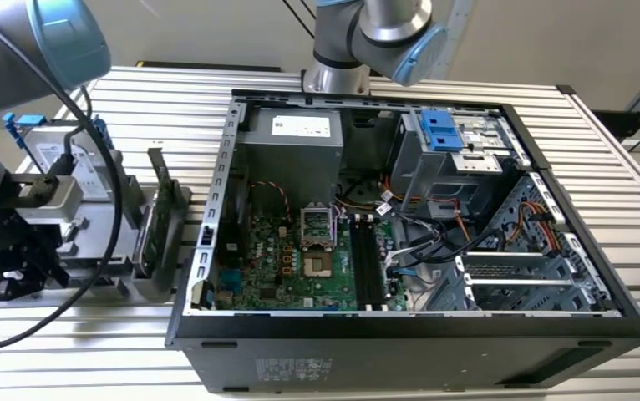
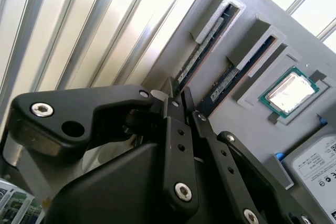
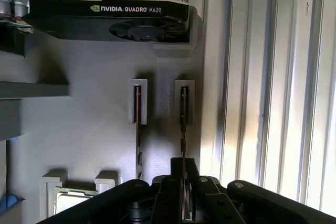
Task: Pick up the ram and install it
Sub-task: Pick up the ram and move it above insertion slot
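In the exterior view the gripper [image 1: 13, 276] is down over the gray holder [image 1: 86, 280], which stands outside the open computer case [image 1: 409, 326]. The black motherboard slots [image 1: 365, 259] lie well apart from the holder, across the case wall, so the way there goes up and over that edge. In the second wrist view the ram [image 2: 202, 51] stands on edge in the holder's slot nearest the slatted table [image 2: 105, 19]. Its long axis runs straight through the gripper [image 2: 180, 98], whose tips straddle the stick's middle. A second stick [image 2: 228, 80] sits in the next slot inward on the holder [image 2: 247, 129], and a processor chip [image 2: 290, 91] lies beyond that. In the first wrist view the ram [image 3: 183, 124] is a thin dark bar seated in the holder. It runs down into the gripper [image 3: 184, 174], which is drawn in to a gap no wider than the stick, so I judge it pinched. The neighbouring stick [image 3: 138, 129] is just beside the gripper on the holder's inner side, leaving little room there. A graphics card [image 3: 105, 22] rests at the holder's far end, and the table side is open.
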`<state>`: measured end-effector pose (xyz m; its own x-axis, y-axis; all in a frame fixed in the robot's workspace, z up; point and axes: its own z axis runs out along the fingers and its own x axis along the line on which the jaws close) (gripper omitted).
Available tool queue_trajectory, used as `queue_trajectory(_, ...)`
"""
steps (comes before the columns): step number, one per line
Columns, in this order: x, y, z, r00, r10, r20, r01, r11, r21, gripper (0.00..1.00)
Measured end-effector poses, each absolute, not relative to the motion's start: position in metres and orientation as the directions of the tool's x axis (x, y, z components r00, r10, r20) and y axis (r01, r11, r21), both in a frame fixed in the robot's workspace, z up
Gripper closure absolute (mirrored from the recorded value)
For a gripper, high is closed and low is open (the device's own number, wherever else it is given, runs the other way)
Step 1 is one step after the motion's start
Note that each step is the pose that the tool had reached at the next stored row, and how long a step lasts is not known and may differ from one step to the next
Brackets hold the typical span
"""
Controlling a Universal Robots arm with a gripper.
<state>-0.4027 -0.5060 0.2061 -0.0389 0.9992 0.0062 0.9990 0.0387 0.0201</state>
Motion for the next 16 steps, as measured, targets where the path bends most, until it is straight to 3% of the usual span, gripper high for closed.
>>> queue_trajectory(16, -0.403, -0.506, 0.22, -0.039, 0.999, 0.006, 0.999, 0.039, 0.02, 1.0)
